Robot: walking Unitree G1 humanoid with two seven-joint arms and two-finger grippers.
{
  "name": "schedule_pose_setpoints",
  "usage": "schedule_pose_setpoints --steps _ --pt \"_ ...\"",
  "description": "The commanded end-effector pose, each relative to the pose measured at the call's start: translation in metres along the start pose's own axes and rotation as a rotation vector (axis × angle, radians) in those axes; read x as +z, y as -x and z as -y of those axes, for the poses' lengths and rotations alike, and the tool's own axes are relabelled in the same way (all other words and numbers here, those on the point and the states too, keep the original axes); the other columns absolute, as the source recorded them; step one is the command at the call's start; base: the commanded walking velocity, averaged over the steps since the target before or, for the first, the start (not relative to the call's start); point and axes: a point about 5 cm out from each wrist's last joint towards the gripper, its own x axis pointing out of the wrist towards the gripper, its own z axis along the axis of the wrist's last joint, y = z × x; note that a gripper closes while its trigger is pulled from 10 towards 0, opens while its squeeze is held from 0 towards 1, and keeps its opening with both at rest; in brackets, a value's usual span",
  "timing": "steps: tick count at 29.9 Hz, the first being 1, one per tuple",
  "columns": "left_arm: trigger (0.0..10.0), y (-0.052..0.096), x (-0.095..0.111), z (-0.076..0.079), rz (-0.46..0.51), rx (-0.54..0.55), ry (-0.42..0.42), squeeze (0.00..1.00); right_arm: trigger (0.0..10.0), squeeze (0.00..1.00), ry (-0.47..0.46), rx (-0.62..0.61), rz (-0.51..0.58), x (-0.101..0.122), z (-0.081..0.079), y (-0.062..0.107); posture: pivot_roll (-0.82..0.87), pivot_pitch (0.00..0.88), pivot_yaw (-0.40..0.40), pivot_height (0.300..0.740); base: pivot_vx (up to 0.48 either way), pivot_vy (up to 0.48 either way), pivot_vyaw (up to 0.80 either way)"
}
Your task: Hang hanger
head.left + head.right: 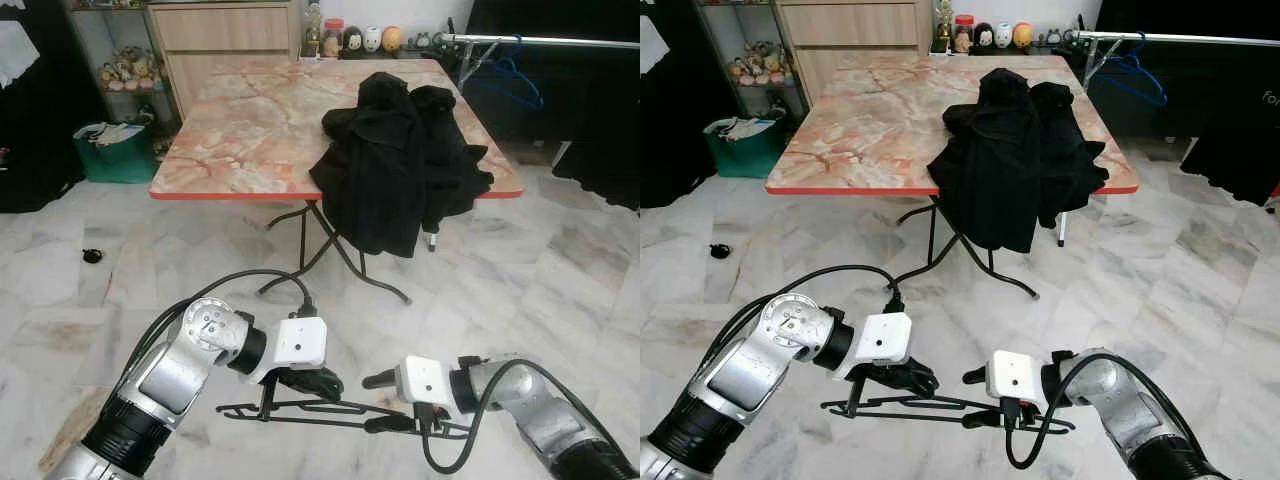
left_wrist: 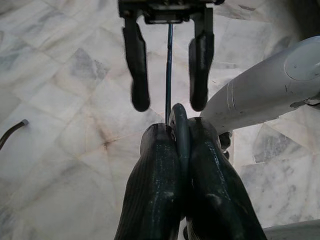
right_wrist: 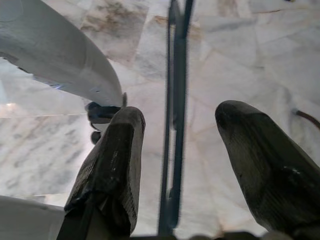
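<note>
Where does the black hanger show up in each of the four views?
Left eye view: hanger low centre, between both grippers.
Right eye view: low centre, above the marble floor.
Left wrist view: thin bar clamped between the left gripper fingers.
Right wrist view: bar between open fingers.
Shared landmark: marble floor.

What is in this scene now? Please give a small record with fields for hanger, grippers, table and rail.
hanger: black hanger, held level above the marble floor
left gripper: shut on hanger
right gripper: open, fingers either side of hanger bar
table: marble-pattern top, red edge, folding legs
on table: black garment, hanging over the front edge
rail: behind the table on the right, with a blue hanger on it
</note>
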Motion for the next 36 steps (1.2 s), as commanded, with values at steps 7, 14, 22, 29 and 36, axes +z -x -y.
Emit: schedule_pose_setpoints --steps 7,14,22,29,36 --pt "10.0 0.002 0.007 -0.002 0.008 0.003 -0.027 0.00 8.8 0.00 -0.039 -0.005 0.016 -0.006 -0.003 -0.001 0.01 0.000 0.002 0.740 0.000 0.000 0.00" --pt "10.0 0.002 0.007 -0.003 0.010 0.009 -0.026 0.00 2.4 0.00 -0.055 -0.019 0.006 -0.012 -0.004 -0.003 0.01 0.000 0.001 0.740 0.000 0.000 0.00" --pt "10.0 0.004 0.004 -0.003 0.002 0.014 -0.023 0.00 0.0 0.00 -0.063 -0.031 0.009 -0.014 -0.004 -0.003 0.01 0.000 0.003 0.740 0.000 0.000 0.00" --pt "10.0 0.004 0.005 -0.003 0.005 0.014 -0.020 0.00 0.0 0.00 -0.076 -0.036 0.013 -0.015 -0.004 -0.003 0.01 0.000 0.004 0.740 0.000 0.000 0.00" --pt "10.0 0.004 0.006 -0.004 0.008 0.014 -0.022 0.00 0.0 0.00 -0.081 -0.045 0.017 -0.016 -0.003 -0.004 0.01 0.000 0.003 0.740 0.000 0.000 0.00"
